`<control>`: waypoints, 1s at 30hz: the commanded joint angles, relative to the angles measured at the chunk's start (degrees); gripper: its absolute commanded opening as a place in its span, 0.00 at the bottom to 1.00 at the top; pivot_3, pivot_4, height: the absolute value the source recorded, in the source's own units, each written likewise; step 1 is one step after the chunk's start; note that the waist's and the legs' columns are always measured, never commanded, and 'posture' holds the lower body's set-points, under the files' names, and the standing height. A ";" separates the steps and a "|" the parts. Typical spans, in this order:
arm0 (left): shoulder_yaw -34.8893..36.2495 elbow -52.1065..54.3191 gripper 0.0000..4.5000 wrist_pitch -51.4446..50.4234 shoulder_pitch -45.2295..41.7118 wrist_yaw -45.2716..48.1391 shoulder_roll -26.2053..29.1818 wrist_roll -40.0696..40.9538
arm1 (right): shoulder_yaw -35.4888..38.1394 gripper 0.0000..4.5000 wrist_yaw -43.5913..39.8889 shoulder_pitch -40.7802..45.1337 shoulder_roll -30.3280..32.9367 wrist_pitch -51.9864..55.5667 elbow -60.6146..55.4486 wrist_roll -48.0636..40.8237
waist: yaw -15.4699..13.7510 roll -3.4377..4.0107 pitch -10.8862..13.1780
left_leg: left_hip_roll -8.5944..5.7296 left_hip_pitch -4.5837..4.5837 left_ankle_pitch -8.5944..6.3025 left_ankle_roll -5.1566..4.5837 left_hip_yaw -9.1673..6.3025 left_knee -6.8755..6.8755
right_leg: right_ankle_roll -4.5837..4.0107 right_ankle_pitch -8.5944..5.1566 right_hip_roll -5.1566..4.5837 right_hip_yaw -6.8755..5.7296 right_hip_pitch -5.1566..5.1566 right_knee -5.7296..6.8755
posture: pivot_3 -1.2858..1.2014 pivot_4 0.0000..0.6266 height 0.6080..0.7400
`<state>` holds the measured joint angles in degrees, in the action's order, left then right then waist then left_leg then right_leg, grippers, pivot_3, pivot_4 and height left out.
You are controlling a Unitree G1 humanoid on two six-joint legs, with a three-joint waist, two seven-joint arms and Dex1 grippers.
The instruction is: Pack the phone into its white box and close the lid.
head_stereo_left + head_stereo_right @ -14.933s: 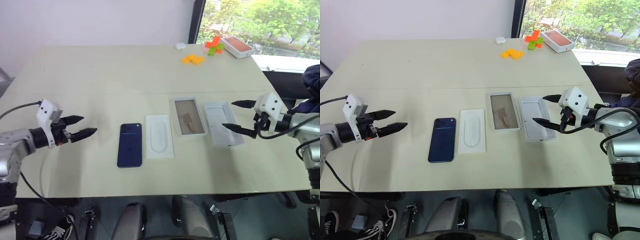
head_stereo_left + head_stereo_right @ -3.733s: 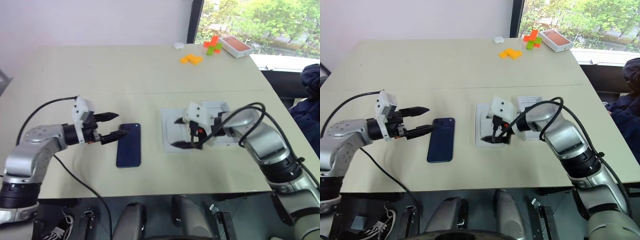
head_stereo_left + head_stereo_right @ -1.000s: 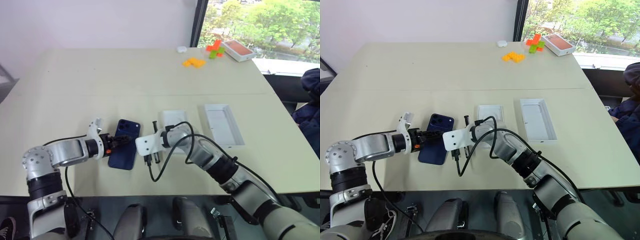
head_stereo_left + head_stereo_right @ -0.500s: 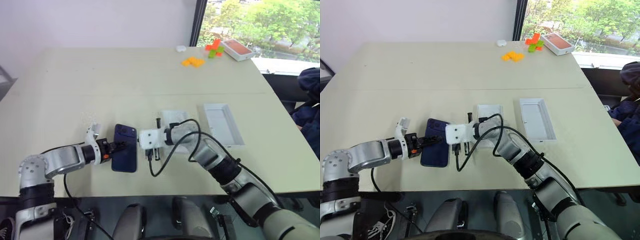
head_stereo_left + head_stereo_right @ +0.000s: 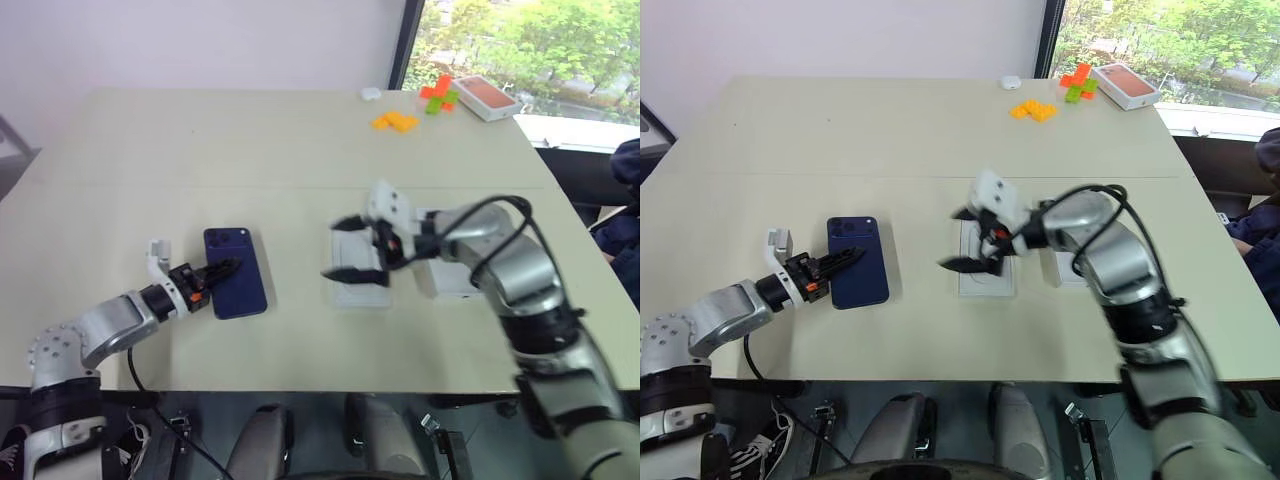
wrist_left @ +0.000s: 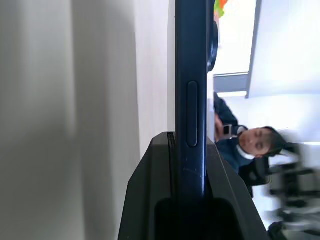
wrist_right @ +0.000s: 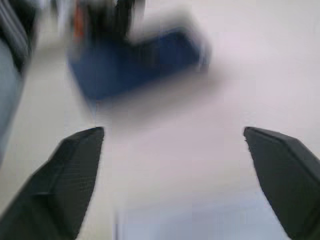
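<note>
Two black-fingered grippers were over the wide pale bench. On the robot's left side, the left gripper was pinching the slim dark blue glossy phone by its near edge. In the left wrist view, the phone's thin side sat tight between the two black fingers. The phone was held up off the bench, with its small camera square at the far corner.

Near the middle, the right gripper had its fingers spread wide apart and held nothing. It hung just above a flat white rectangular piece on the bench. Whether that piece was the box tray or the insert could not be told. Just to the right of it, partly hidden by the right arm, lay another shallow white cardboard piece.

At the far corner by the window sat a white box with an orange-red top and some orange and green toy blocks.
</note>
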<state>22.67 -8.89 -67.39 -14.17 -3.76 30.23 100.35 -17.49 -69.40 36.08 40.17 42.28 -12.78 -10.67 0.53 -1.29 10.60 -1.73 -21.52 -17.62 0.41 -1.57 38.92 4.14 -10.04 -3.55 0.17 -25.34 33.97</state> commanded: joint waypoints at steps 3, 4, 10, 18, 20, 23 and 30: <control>-1.53 5.53 0.00 1.40 -2.46 3.37 0.20 -2.32 | -5.80 0.99 -1.48 -1.96 3.45 -3.85 -2.18 3.10 | 0.85 -0.05 0.12 | 0.04 0.01 -0.02 -0.04 0.10 0.00 | 0.04 -0.03 -0.02 0.13 -0.06 0.02 | 0.52 0.24 1.00; -1.78 5.99 0.00 1.36 -2.75 3.56 0.30 -2.44 | -6.77 0.99 0.14 -2.07 2.74 -4.74 -1.81 4.53 | 0.84 -0.05 0.12 | 0.10 0.02 -0.02 -0.03 0.14 0.00 | 0.04 -0.03 0.02 0.16 -0.08 0.02 | 0.52 0.24 1.00; -2.30 7.20 0.00 1.50 -3.55 4.56 1.06 -3.13 | -10.03 0.99 4.80 -1.77 0.76 -10.70 2.01 10.73 | 0.18 -0.06 0.16 | 0.18 0.05 0.14 0.24 0.05 0.06 | 0.00 -0.05 0.24 0.10 -0.04 0.05 | 0.52 0.24 1.00; -2.89 9.03 0.00 1.86 -4.34 3.10 0.96 -1.84 | -12.25 0.48 4.00 -2.70 1.80 -13.69 3.59 14.49 | 0.10 -0.10 0.17 | 0.16 0.06 0.13 0.21 0.04 0.09 | 0.00 -0.05 0.20 0.09 0.01 0.04 | 0.52 0.24 1.00; -3.21 9.37 0.00 1.92 -4.44 2.39 0.80 -1.24 | -12.00 0.26 4.34 -2.43 1.22 -14.09 3.72 14.81 | 0.11 -0.11 0.16 | 0.16 0.07 0.14 0.23 0.04 0.11 | -0.01 -0.05 0.19 0.09 0.02 0.06 | 0.52 0.24 1.00; -3.51 9.57 0.00 2.21 -4.68 1.09 0.70 0.38 | -11.86 0.10 5.29 -2.27 -0.01 -15.51 3.88 15.67 | 0.22 -0.11 0.16 | 0.18 0.12 0.14 0.23 0.02 0.11 | -0.02 -0.05 0.22 0.08 0.08 0.06 | 0.52 0.24 1.00; -4.17 8.34 0.00 2.15 -5.91 -0.36 2.25 2.88 | -12.73 0.10 7.18 -1.48 -5.03 -16.25 4.54 17.43 | 0.49 -0.12 0.16 | 0.30 0.14 0.16 0.26 0.03 0.10 | -0.03 -0.03 0.34 0.09 0.04 0.09 | 0.52 0.24 1.00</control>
<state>18.62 -1.72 -65.78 -18.57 -4.65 31.57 101.37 -28.96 -62.87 33.86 36.46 25.97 -8.60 6.02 1.02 -1.41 10.75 -1.43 -21.39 -17.46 0.68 -1.55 39.02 4.11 -10.07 -3.20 0.25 -25.31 34.07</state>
